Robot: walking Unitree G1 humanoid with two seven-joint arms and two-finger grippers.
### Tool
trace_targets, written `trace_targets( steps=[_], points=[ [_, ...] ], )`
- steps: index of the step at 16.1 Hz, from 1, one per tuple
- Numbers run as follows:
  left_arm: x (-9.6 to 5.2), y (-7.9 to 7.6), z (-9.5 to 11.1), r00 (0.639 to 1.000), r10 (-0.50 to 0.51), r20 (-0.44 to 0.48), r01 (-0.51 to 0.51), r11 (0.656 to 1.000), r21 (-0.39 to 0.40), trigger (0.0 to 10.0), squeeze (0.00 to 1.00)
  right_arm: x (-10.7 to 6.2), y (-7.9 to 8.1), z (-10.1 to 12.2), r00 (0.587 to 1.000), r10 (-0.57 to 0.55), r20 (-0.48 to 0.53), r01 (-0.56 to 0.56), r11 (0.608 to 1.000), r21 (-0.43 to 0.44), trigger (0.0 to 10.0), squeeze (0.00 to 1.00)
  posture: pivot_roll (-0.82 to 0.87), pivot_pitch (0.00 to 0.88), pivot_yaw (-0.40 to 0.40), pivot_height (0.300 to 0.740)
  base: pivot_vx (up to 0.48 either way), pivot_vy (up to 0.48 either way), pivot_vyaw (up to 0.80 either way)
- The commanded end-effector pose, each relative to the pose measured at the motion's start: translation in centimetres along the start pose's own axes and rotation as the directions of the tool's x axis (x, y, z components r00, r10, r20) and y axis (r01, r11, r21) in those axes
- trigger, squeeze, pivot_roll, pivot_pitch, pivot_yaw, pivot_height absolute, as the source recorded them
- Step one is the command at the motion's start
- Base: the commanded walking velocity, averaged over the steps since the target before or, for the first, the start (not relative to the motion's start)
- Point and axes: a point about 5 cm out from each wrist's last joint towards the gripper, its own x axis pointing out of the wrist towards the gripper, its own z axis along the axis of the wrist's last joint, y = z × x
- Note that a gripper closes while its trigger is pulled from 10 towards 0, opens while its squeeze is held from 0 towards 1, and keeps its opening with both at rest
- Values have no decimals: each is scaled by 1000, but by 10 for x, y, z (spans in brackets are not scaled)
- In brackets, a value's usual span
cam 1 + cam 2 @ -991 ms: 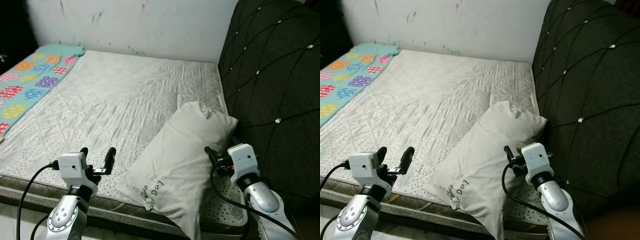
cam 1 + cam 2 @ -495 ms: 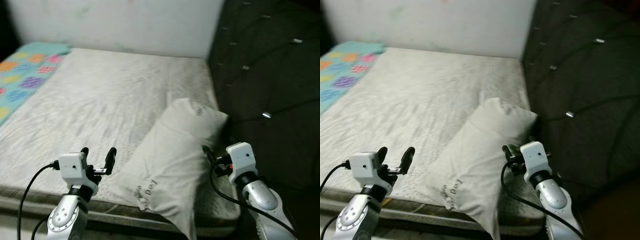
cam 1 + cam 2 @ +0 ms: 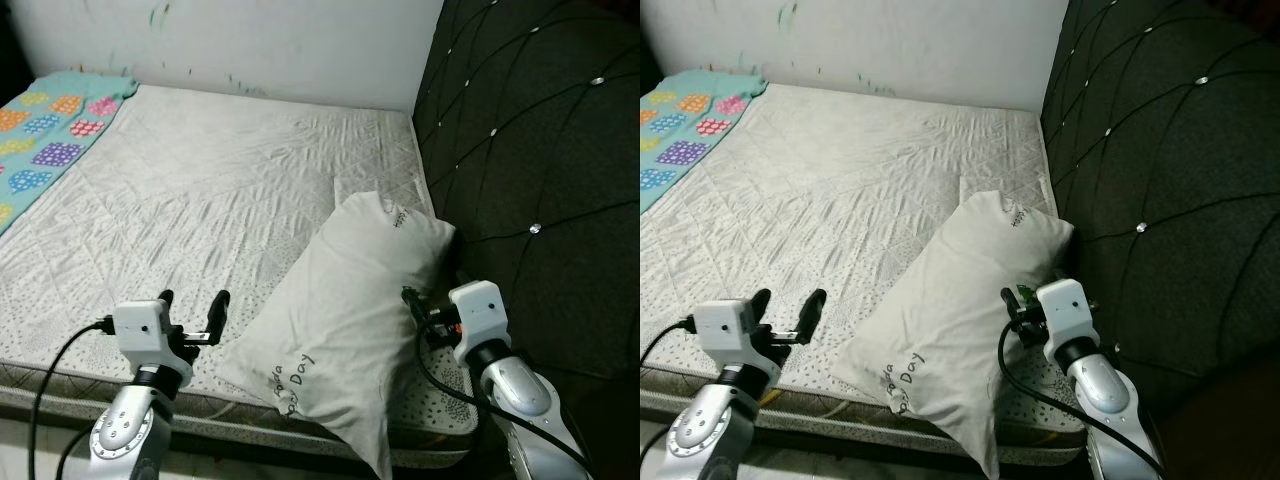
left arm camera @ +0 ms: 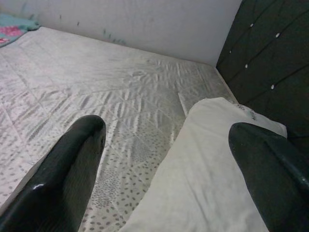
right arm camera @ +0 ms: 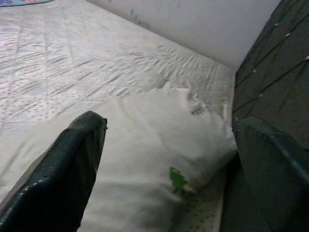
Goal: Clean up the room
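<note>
Lower centre of the frame: a white pillow point(image 3: 345, 320) lies askew on the bed point(image 3: 200, 200), one end against the dark headboard point(image 3: 540, 150). Left claw point(image 3: 192, 308) and right claw point(image 5: 169, 145), both spread wide and empty, flank it, apparently poised to straighten it. White wall point(image 3: 280, 40) behind.

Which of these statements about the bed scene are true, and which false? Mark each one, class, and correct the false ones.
1. The pillow lies beside the dark tufted headboard. True.
2. The left gripper is shut on the pillow. False: it is open and apart from the pillow, over the mattress.
3. A colourful patterned blanket lies at the far left of the bed. True.
4. The pillow is plain, with no print. False: it carries lettering near its lower end.
5. The right gripper is open, with the pillow before it. True.
</note>
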Motion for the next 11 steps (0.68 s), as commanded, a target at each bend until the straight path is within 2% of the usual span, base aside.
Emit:
trace_targets(
  steps=[1, 4, 8, 11],
  points=[
    [-1, 0, 2, 1000, 5, 0, -5, 1000, 0, 10000, 0, 1, 2, 4, 1000, 18, 4, -18, 1000, 6, 10000, 0, -52, 78, -30, 740, 0, 0, 0],
    [-9, 5, 2, 1000, 26, -16, -26, 1000, 1, 10000, 0, -9, 11, 1, 998, 55, -18, -54, 998, 35, 10000, 0, -51, 127, -36, 740, 0, 0, 0],
    [-8, 3, 4, 1000, 24, -19, -24, 1000, 2, 10000, 0, -7, 10, 3, 997, 69, -20, -68, 997, 40, 10000, 0, -54, 132, -36, 736, 0, 0, 0],
    [-8, 2, 5, 1000, 24, -19, -24, 1000, 1, 10000, 0, -7, 11, 3, 996, 81, -27, -80, 996, 44, 10000, 0, -53, 138, -36, 696, 0, 0, 0]
  ],
)
